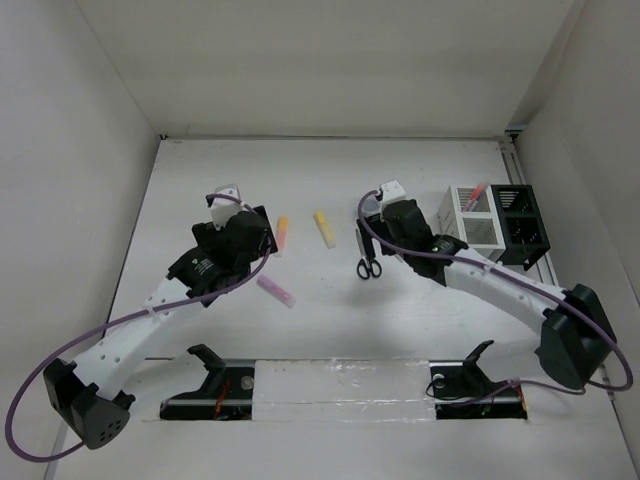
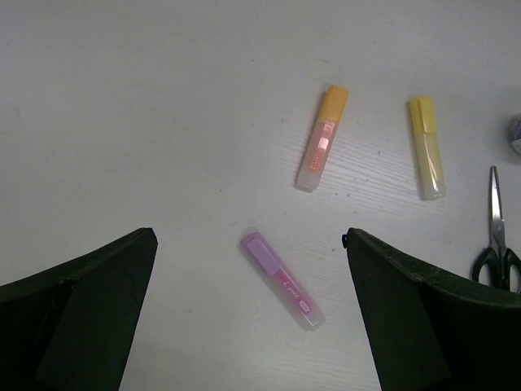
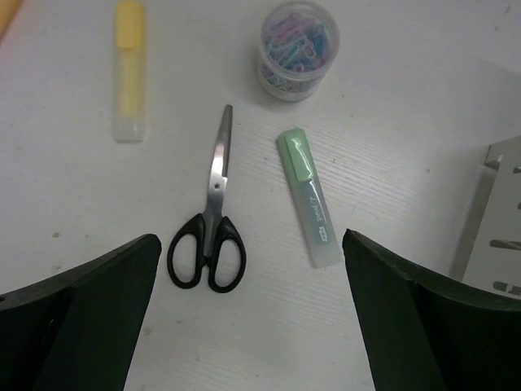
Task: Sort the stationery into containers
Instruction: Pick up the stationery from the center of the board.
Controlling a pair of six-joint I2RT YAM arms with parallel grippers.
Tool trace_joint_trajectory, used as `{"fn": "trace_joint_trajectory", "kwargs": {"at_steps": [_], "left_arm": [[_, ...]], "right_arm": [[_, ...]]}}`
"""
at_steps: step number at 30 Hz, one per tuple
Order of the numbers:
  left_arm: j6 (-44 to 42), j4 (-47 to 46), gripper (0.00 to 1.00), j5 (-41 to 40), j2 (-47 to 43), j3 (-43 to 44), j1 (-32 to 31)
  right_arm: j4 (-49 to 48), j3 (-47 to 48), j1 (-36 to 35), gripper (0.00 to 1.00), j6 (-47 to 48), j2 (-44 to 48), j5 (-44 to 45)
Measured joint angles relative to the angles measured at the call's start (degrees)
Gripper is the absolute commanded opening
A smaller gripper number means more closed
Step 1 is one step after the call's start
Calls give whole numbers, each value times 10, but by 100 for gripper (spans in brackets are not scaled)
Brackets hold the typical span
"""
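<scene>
While left hand [image 2: 248, 236] and right hand [image 3: 250, 239] hang wide open, empty, we see the purple highlighter [image 2: 282, 279] flat on the surface [image 2: 122, 98] below the left, scissors [image 3: 210, 220] and green highlighter [image 3: 309, 199] below the right. Highlighters look light, stiff, slick: pinch mid-barrel. Scissors thin, heavier: take the handles.

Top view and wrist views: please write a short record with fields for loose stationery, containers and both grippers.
loose on table: purple highlighter, orange highlighter, yellow highlighter, green highlighter, scissors, tub of paper clips
containers: white container, black container, side by side
in white container: orange-red pen
left gripper: open, empty, over purple highlighter
right gripper: open, empty, over scissors and green highlighter
</scene>
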State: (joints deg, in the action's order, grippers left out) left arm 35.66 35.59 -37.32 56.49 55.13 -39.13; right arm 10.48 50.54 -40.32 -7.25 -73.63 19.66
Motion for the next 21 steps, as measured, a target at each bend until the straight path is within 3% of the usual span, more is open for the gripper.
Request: {"fn": "trace_joint_trajectory", "kwargs": {"at_steps": [9, 15, 21], "left_arm": [[0, 0, 100, -6, -33, 0, 0], [-1, 0, 100, 3, -19, 0, 0], [-5, -2, 100, 18, -20, 0, 0]], "right_arm": [[38, 35, 74, 100, 4, -125, -26], [40, 49, 133, 97, 32, -158, -103], [41, 101, 145, 94, 69, -225, -168]]}}
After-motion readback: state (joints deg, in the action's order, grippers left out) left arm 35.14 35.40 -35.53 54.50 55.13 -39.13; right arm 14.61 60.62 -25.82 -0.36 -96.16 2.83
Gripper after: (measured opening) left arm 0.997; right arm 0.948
